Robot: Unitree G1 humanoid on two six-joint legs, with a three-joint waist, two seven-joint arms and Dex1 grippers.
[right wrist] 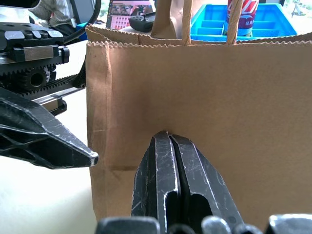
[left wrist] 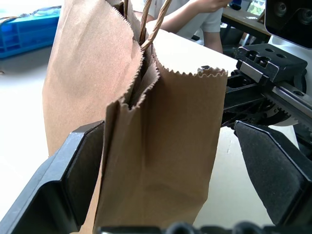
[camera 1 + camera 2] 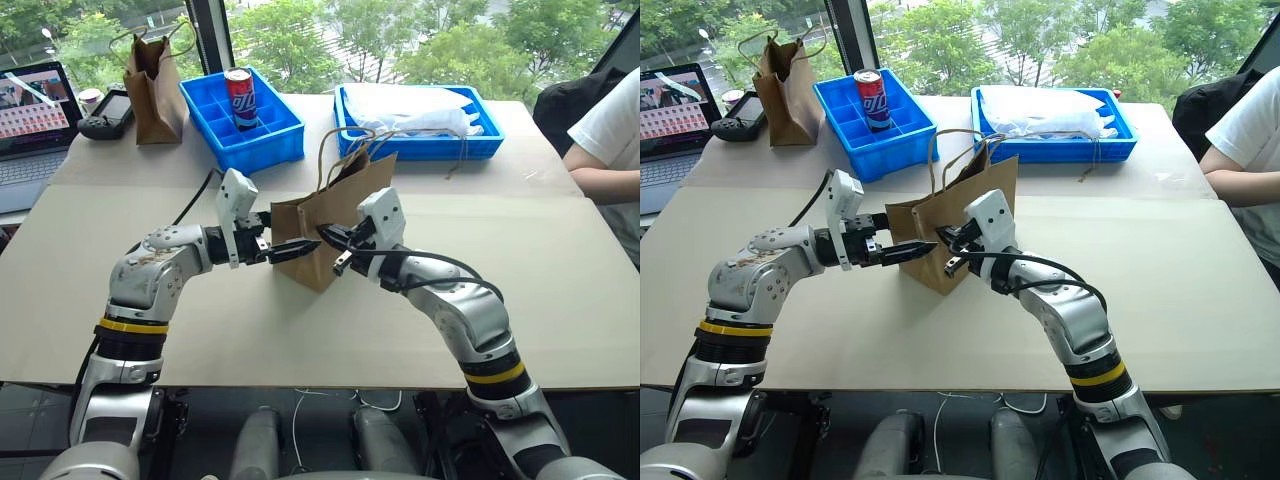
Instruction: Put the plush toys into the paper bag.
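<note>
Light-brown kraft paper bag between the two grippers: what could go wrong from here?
1. The light-brown kraft paper bag stands with its mouth nearly closed; toys may not fit unless it is spread.
2. The open left gripper straddles the bag's narrow edge; closing could crease it flatter.
3. The shut right gripper presses its tips against the bag's broad side and might tip the bag.

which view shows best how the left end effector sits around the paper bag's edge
The left wrist view: the left end effector stands open, its fingers either side of the paper bag at its narrow folded side. The head views show it from above at the bag's left corner; the right wrist view shows one finger beside the bag.
</note>
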